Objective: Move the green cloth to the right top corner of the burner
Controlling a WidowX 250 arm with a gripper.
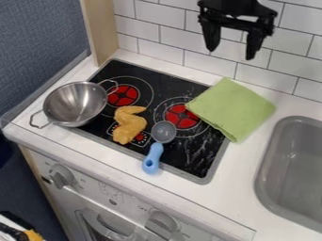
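Hand (230,54) hung empty, spread wide. Green cloth (230,109) lay almost straight below it in view, no obvious long axis, overlapping the burner's (201,150) right upper part and the counter (244,155).

Toy kitchen set up along a counter. A black stovetop (204,158) with red burner rings is set into a white countertop (252,160), and a gray sink basin (295,164) is sunk in at the right. White brick-pattern tiles (182,33) line the wall behind. Below the counter is a pale appliance front (113,193) with round gray knobs (61,176). A wooden post (100,30) and a blue-gray fabric-like surface (37,42) stand at the left.
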